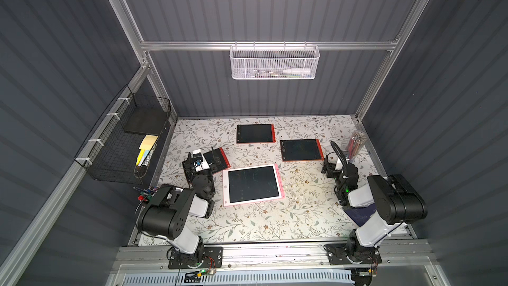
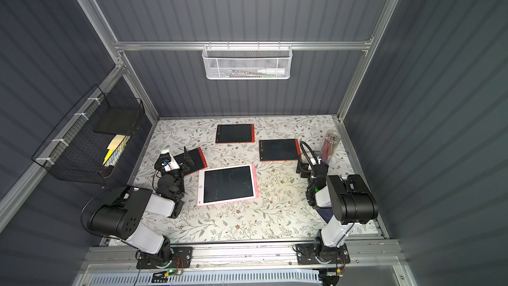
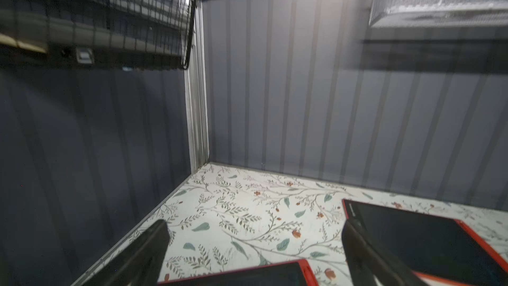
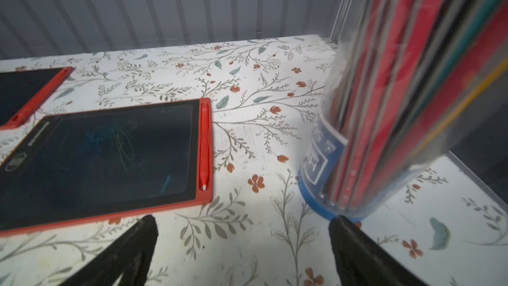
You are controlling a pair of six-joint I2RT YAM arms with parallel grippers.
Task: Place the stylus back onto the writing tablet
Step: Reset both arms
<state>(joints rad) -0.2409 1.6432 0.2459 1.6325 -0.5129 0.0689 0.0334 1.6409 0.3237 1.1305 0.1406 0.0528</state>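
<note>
Table (image 1: 275, 221): flat, matte cover w/ leaf-and-flower print, glare patch mid. Nearest the arm bases is the pink tablet (image 1: 253, 184): biggest, rounded corners, glossy dark screen. Its edge slot is too small to read.

left gripper (image 3: 254, 226): black matte fingers spread wide, nothing btwn them, at the left red tablet (image 2: 196, 160). One finger overlaps that tablet in both top views. Its red plastic rim is cut off at the wrist view's edge.

right gripper (image 4: 243, 220): also wide open and empty, over bare table btwn right red tablet (image 4: 110, 155) and pencil tube (image 4: 384, 105). One fingertip looks right at the tube's blue base; touching or not, can't tell. Tube is a clear plastic cylinder, upright, packed w/ coloured pencils, blurred close up, top cut off.

stylus (image 4: 204, 147): red, slim, white tip, docked in the slot along right red tablet's side edge. Screen there is smudged, w/ a faint looped scrawl.

Farther back: far red tablet (image 1: 255, 133), flat, same red rim. Side wall: black wire basket (image 1: 121, 144), square grid, yellow pads inside. Back rail: white mesh basket (image 1: 275, 61), fine perforated metal, contents dim behind the mesh.
</note>
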